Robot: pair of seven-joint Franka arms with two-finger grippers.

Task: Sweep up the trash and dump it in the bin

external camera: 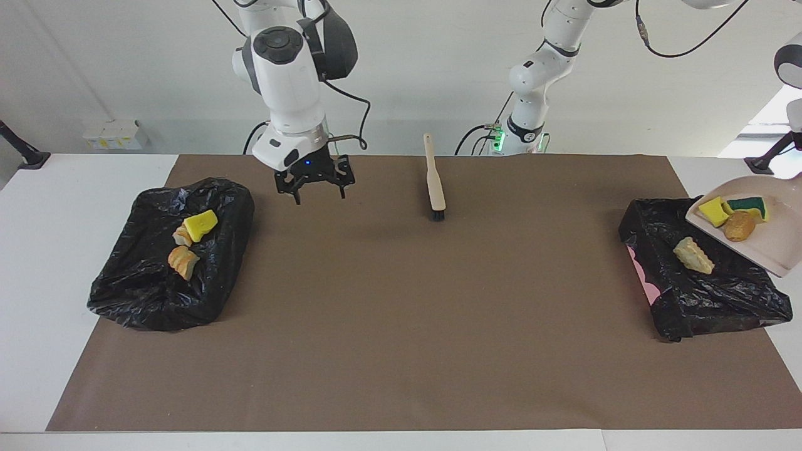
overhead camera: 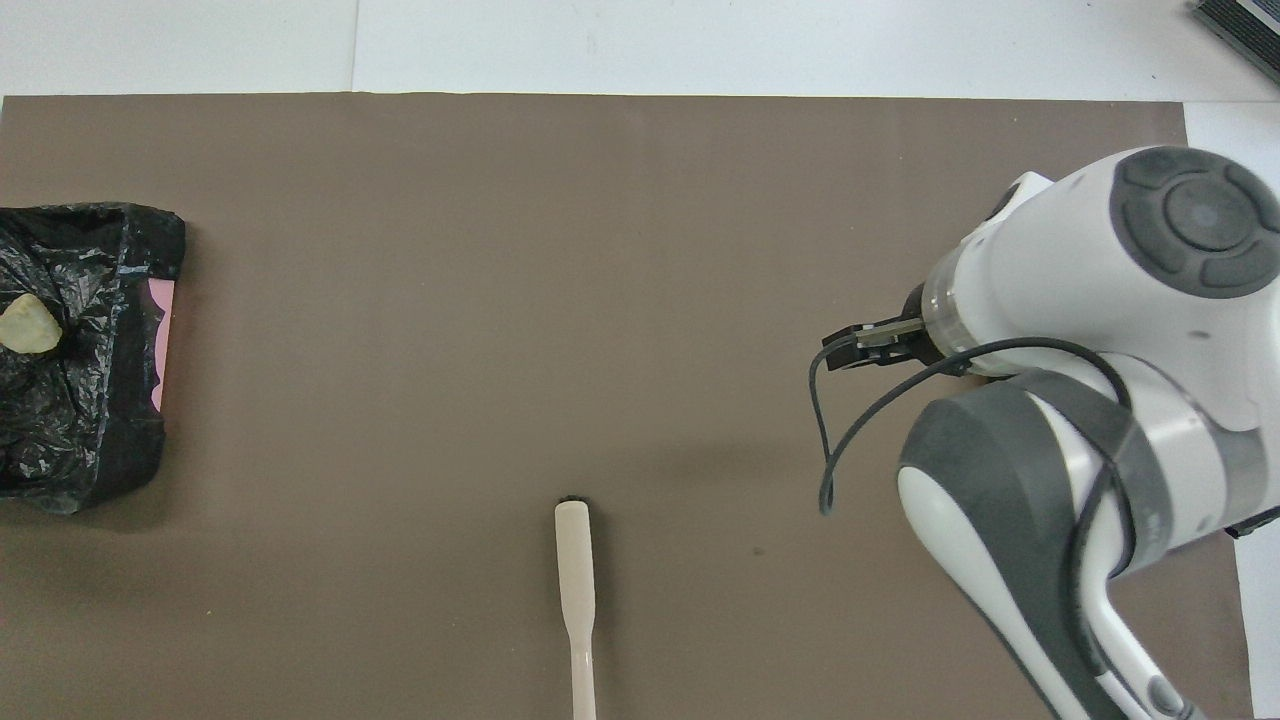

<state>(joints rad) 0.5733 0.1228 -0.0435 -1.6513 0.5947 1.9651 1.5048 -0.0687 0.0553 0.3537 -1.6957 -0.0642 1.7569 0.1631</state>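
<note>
Item 1. Long beige plastic brush with black bristles [external camera: 435, 181]: lies flat on the brown paper mat [external camera: 401, 351], about midway between the two arms. Its handle points to the robots and overhangs the mat's nearer edge. Nothing touches it.

Item 2. right gripper [external camera: 315, 181]: hangs over the mat, next to the nearer corner of the bin at the right arm's end. Fingers spread wide, holding nothing.

Item 3. Bin lined with a crumpled black plastic bag [external camera: 156, 294], at the right arm's end of the table. It contains three pieces of the trash:
- a bright yellow sponge chunk [external camera: 200, 225]
- a small beige-and-orange chunk [external camera: 182, 237], touching the yellow one
- an orange-striped chunk [external camera: 183, 262], a little farther from the robots

Item 4. Second black-bagged bin [external camera: 708, 300], at the left arm's end (a strip of pink shows at its side). One pale beige chunk [external camera: 693, 255] lies in it.

Item 5. Pale beige plastic dustpan [external camera: 774, 247]: raised and tilted over the second bin, its lip toward the bin. It contains three chunks, bunched together:
- a yellow chunk [external camera: 712, 211]
- a green-and-yellow chunk [external camera: 747, 205]
- an orange-brown chunk [external camera: 739, 227]

Item 6. left gripper: outside both views, fingers closed. The dustpan's handle runs off the edge of the facing view, so the grip itself cannot be seen.

Item 7. White table [external camera: 37, 250]: carries the mat and both bins.
</note>
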